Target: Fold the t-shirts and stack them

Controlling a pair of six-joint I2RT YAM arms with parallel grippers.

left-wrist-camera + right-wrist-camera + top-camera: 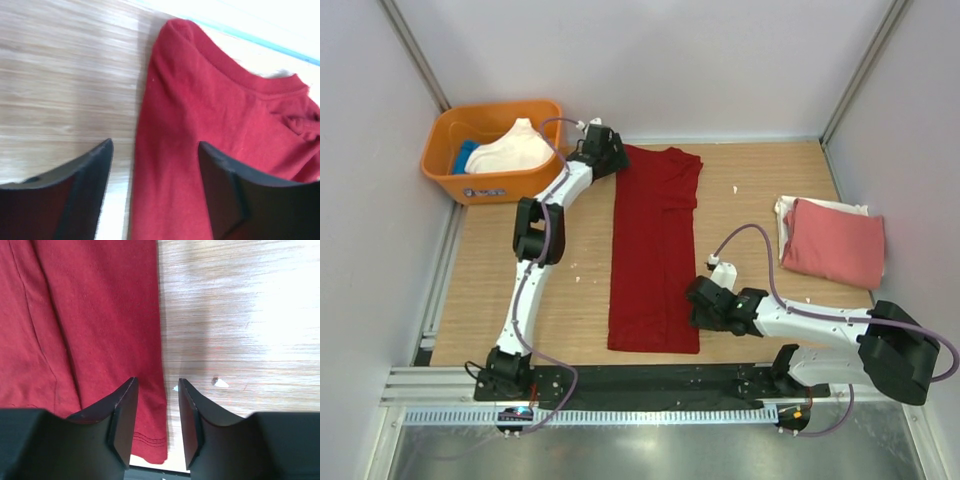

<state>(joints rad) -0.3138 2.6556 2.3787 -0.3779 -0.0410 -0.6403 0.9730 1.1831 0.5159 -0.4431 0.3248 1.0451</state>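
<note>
The red shirt (655, 250) lies flat on the table (570, 300) as a long folded strip. Left gripper (156, 147), jaws open and empty, hangs over its far left shoulder. Right gripper (157, 385), jaws part open and empty, straddles its near right edge. Pinching only one layer could unfold it

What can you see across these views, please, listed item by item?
dark red t-shirt: one, dark red, folded lengthwise mid-table
salmon-pink t-shirt: one, pink, right side, topping a stack
white t-shirt: one, white, beneath it
orange tub: one, orange, far-left corner
cream t-shirt: one, cream, in tub
blue cloth: one, blue, in tub
table: one, light wood, beneath everything
left hand: one, black, open, at red shirt's collar end
right hand: one, black, open, at its hem corner
</note>
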